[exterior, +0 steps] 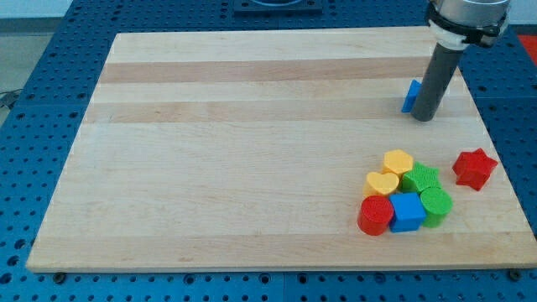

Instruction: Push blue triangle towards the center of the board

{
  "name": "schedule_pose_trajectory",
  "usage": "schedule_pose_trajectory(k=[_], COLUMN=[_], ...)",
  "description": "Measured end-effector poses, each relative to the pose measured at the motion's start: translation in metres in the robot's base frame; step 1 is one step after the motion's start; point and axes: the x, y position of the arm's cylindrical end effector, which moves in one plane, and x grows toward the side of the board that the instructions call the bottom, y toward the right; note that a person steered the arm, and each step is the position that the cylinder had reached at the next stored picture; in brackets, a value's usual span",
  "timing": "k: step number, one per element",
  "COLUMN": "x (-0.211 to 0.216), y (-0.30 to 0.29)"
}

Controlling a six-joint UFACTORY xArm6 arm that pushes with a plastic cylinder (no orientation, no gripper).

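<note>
Nearest the view's bottom, a red cylinder block [375, 216] is clustered with others. No pincer is fitted—the rod's tip [424, 117] is set just right of the small blue triangle block [411, 97], nothing held. An off-centre push could let it slip aside.

no readable text, labels seemingly none

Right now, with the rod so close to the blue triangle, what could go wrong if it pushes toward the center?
1. My tip sits at the blue triangle's right side and hides most of it, so an off-centre push may spin it or let it slip aside.
2. The cluster toward the view's bottom, with the yellow heart and blue cube, could be disturbed if the path bends down.
</note>
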Motion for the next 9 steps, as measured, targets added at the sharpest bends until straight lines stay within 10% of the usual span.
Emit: schedule_pose_trajectory(k=[9], x=[0.015], y=[0.045])
